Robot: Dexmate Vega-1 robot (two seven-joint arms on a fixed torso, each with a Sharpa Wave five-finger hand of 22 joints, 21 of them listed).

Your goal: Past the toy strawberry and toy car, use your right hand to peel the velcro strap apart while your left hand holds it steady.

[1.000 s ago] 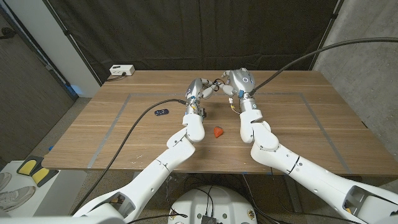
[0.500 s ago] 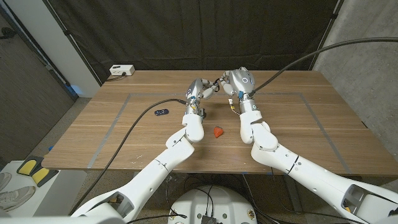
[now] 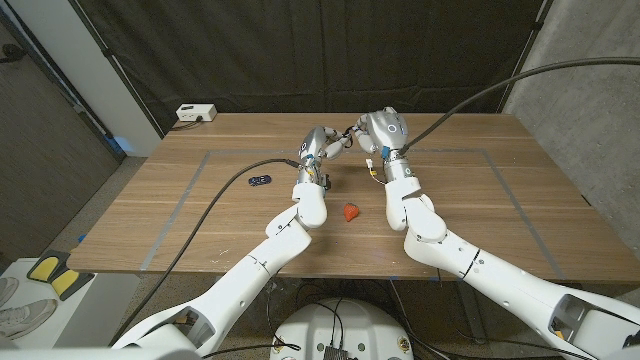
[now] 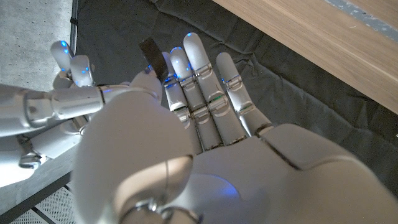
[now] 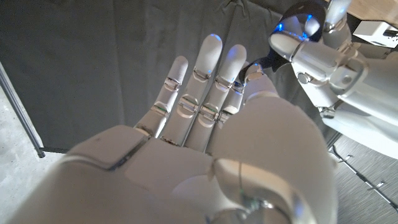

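Past the middle of the table my left hand (image 3: 320, 146) and right hand (image 3: 384, 129) are raised and meet fingertip to fingertip. Between them runs a short dark velcro strap (image 3: 347, 134). In the left wrist view a black strap end (image 4: 149, 49) sticks up between my left hand's (image 4: 205, 124) thumb and fingers, with the right hand (image 4: 50, 109) close beside it. The right wrist view has a dark bit of strap (image 5: 254, 66) at my right hand's (image 5: 211, 118) fingertips, where the left hand (image 5: 323, 56) meets them. The red toy strawberry (image 3: 349, 212) and the small dark toy car (image 3: 259, 181) lie nearer to me.
A white box (image 3: 196, 113) sits at the far left corner of the wooden table (image 3: 500, 200). Black cables trail from both arms across the table. Grey tape lines mark a rectangle on the wood. A dark curtain hangs behind the table.
The right hand has edged a little toward the left hand. The strawberry and the car have not moved.
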